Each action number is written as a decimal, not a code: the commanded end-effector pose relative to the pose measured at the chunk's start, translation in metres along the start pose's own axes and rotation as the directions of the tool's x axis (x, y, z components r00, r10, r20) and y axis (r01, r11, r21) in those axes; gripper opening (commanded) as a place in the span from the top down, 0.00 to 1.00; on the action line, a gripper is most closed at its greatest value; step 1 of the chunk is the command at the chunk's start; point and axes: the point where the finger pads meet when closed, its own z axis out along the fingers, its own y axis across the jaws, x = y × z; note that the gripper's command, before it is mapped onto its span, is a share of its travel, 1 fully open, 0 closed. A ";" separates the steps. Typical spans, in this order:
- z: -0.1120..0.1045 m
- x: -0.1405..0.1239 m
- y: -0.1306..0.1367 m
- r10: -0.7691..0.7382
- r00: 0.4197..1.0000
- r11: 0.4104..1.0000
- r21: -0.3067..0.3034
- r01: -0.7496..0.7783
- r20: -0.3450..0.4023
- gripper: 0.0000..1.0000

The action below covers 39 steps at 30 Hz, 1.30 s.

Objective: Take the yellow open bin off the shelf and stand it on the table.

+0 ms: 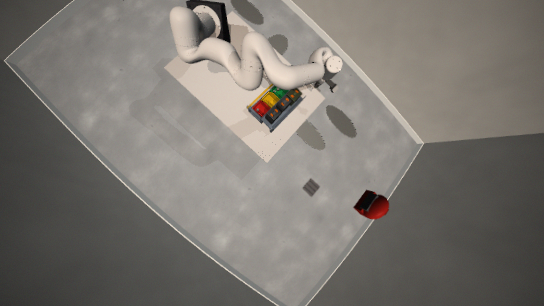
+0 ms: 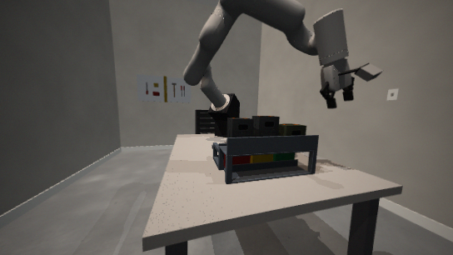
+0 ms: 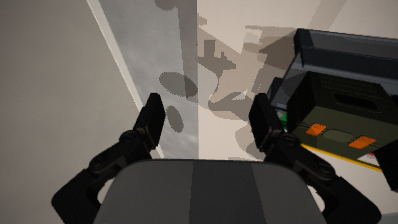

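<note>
A dark blue-grey shelf [image 2: 266, 157] stands on the table. On its lower level sit a red bin [image 2: 240, 159], the yellow bin [image 2: 261, 158] in the middle and a green bin [image 2: 284, 157]. From above, the yellow bin [image 1: 270, 99] lies between the red bin [image 1: 260, 108] and the green bin [image 1: 279, 92]. Several dark bins [image 2: 253, 125] with orange parts stand on the top level. My gripper [image 2: 338, 97] is open and empty, high in the air to the right of the shelf and well above it. In the wrist view my gripper's fingers frame the table edge, with the shelf [image 3: 340, 95] at right.
The arm's base [image 1: 207, 15] stands at the far end of the table. A red object [image 1: 373, 205] and a small grey grate [image 1: 311, 187] lie on the floor. A poster with tool shapes [image 2: 164, 88] hangs on the back wall.
</note>
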 end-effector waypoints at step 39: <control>0.000 -0.127 -0.004 0.001 1.000 1.000 0.003 -0.001 -0.008 0.00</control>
